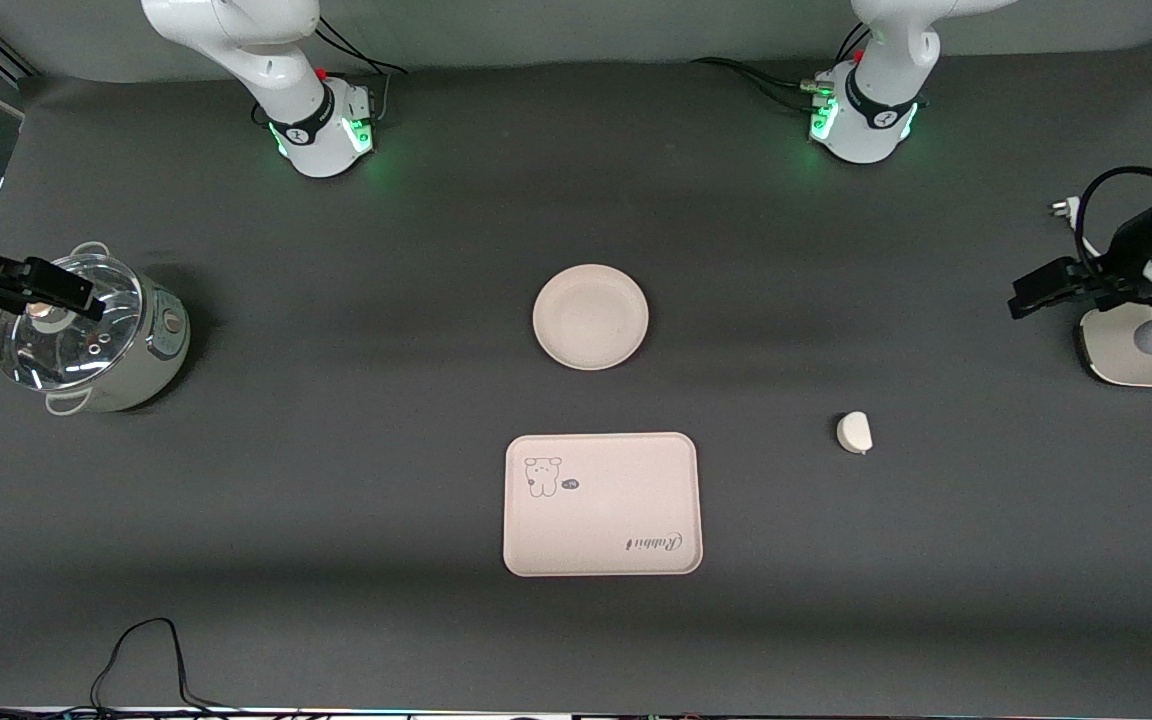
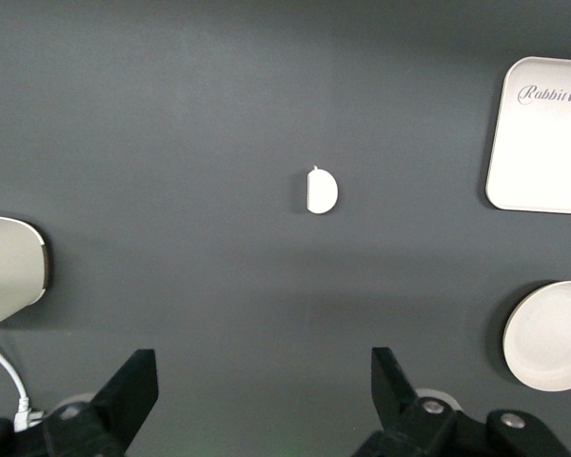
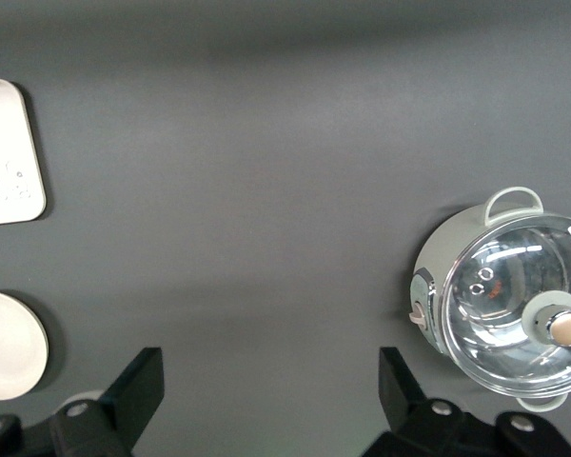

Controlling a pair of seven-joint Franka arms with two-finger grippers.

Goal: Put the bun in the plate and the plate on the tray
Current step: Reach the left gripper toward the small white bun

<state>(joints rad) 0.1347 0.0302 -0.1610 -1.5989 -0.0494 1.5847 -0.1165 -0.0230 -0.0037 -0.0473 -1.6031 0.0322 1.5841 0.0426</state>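
Fingers of both the left gripper (image 2: 257, 400) and right gripper (image 3: 271, 400) spread, bases cropped.

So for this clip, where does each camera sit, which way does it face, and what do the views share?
Front view: high across the table, facing both bases; shows the plate, tray, bun, a lidded pot, and both arms.
Left wrist view: looks down at the bun; left gripper fingers open.
Right wrist view: looks down near the pot; right gripper fingers open.
Shared: tray and plate appear in all three.
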